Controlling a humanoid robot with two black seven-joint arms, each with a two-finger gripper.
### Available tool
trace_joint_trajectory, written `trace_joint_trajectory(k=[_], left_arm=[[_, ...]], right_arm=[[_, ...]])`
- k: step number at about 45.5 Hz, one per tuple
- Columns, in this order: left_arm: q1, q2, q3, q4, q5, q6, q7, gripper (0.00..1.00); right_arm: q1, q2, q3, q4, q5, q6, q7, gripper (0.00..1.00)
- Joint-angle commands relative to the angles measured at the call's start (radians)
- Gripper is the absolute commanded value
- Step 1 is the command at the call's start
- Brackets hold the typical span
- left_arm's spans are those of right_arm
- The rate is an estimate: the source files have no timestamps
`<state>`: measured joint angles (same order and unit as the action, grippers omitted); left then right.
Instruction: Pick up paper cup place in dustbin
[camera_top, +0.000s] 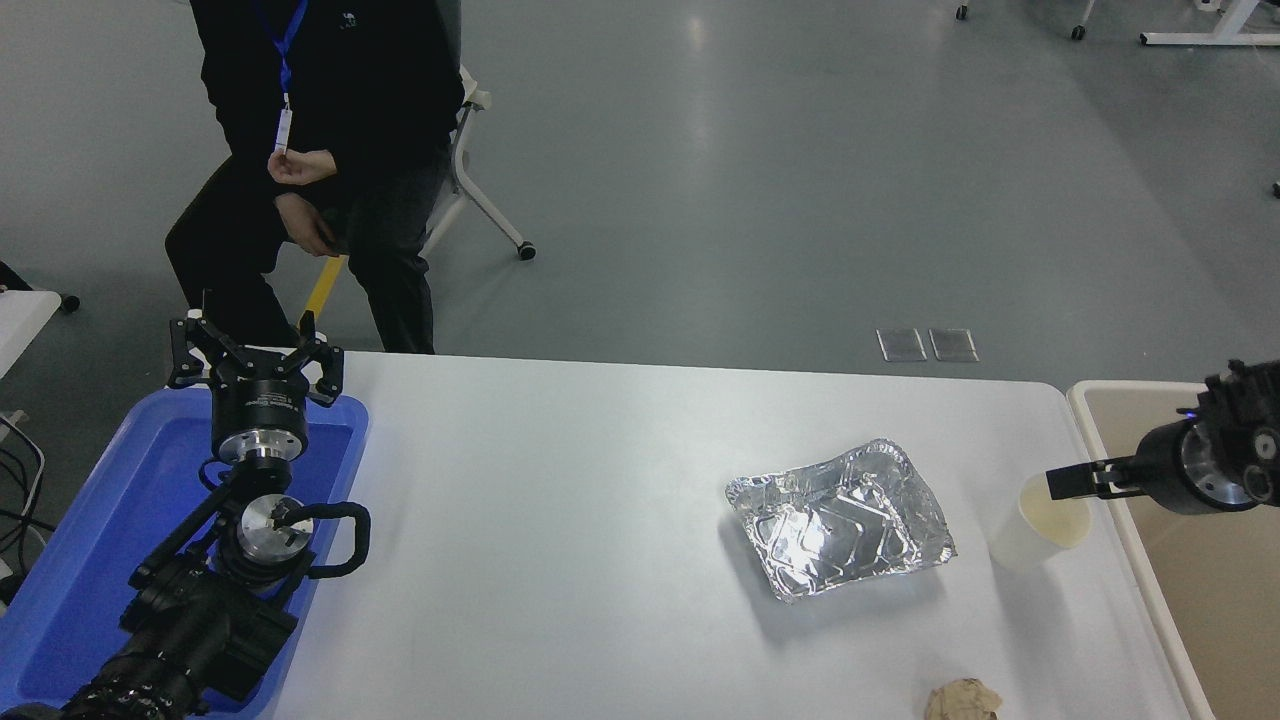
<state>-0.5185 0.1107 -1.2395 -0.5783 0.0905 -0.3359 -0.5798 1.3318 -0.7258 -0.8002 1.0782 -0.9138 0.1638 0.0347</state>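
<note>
The paper cup (1030, 535) stands upright near the white table's right edge, cream-white with a pale yellowish inside. My right gripper (1068, 481) comes in from the right edge and points left, its tip over the cup's right rim; whether it touches the cup does not show. The beige dustbin (1152, 600) stands just beyond the table's right edge, right beside the cup, and the right arm crosses above it. My left gripper (255, 348) is parked open at the far left, over the blue tray.
A crumpled silver foil tray (840, 520) lies just left of the cup. A crumpled brown paper ball (962, 700) sits at the front edge. The blue plastic tray (100, 540) lies under the left arm. A person (320, 150) sits beyond the far left side.
</note>
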Motion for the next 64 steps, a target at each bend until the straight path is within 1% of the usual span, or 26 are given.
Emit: trace_joint_trajectory(k=[1, 6, 12, 14, 15, 17, 19, 22, 23, 24, 25, 37, 48, 55, 64], left_arm=[[0.0, 0.001, 0.0, 0.0, 0.0, 0.0, 0.0, 0.99], [0.0, 0.001, 0.0, 0.0, 0.0, 0.0, 0.0, 0.99], [0.0, 0.0, 0.0, 0.0, 0.0, 0.0, 0.0, 0.99], [0.0, 0.0, 0.0, 0.0, 0.0, 0.0, 0.0, 0.99], [0.0, 0.001, 0.0, 0.0, 0.0, 0.0, 0.0, 0.99], [0.0, 0.0, 0.0, 0.0, 0.0, 0.0, 0.0, 0.99], [0.0, 0.0, 0.0, 0.0, 0.0, 0.0, 0.0, 0.99], [0.0, 0.0, 0.0, 0.0, 0.0, 0.0, 0.0, 0.99], [0.0, 0.001, 0.0, 0.0, 0.0, 0.0, 0.0, 0.99], [0.0, 0.0, 0.0, 0.0, 0.0, 0.0, 0.0, 0.99], [0.0, 0.0, 0.0, 0.0, 0.0, 0.0, 0.0, 0.99], [0.0, 0.0, 0.0, 0.0, 0.0, 0.0, 0.0, 0.99], [0.0, 0.0, 0.0, 0.0, 0.0, 0.0, 0.0, 0.99], [0.0, 0.0, 0.0, 0.0, 0.0, 0.0, 0.0, 0.99], [0.0, 0.0, 0.0, 0.0, 0.0, 0.0, 0.0, 0.99]], right_arm=[[-0.08, 0.031, 0.025, -0.046, -0.005, -0.043, 0.013, 0.92], [-0.114, 0.035, 0.055, -0.063, -0.005, -0.055, 0.013, 0.89], [-0.128, 0.04, 0.064, -0.075, -0.005, -0.056, 0.013, 0.73], [-0.132, 0.042, 0.064, -0.077, -0.008, -0.055, 0.013, 0.6], [-0.134, 0.042, 0.062, -0.077, -0.011, -0.055, 0.013, 0.55], [-0.137, 0.042, 0.062, -0.077, -0.023, -0.055, 0.013, 0.48], [-0.138, 0.042, 0.062, -0.077, -0.04, -0.055, 0.013, 0.39], [-0.143, 0.042, 0.062, -0.08, -0.05, -0.055, 0.013, 0.31], [-0.143, 0.042, 0.062, -0.078, -0.05, -0.055, 0.013, 0.26], [-0.144, 0.042, 0.062, -0.08, -0.05, -0.055, 0.013, 0.17], [-0.146, 0.042, 0.062, -0.083, -0.051, -0.055, 0.013, 0.0], [-0.149, 0.054, 0.064, -0.092, -0.051, -0.055, 0.013, 0.0], [-0.128, 0.034, 0.067, -0.081, -0.042, -0.055, 0.013, 0.0], [-0.082, -0.009, 0.094, -0.038, -0.034, -0.043, 0.019, 0.0], [0.058, -0.095, 0.104, 0.118, -0.03, -0.007, 0.022, 0.0]])
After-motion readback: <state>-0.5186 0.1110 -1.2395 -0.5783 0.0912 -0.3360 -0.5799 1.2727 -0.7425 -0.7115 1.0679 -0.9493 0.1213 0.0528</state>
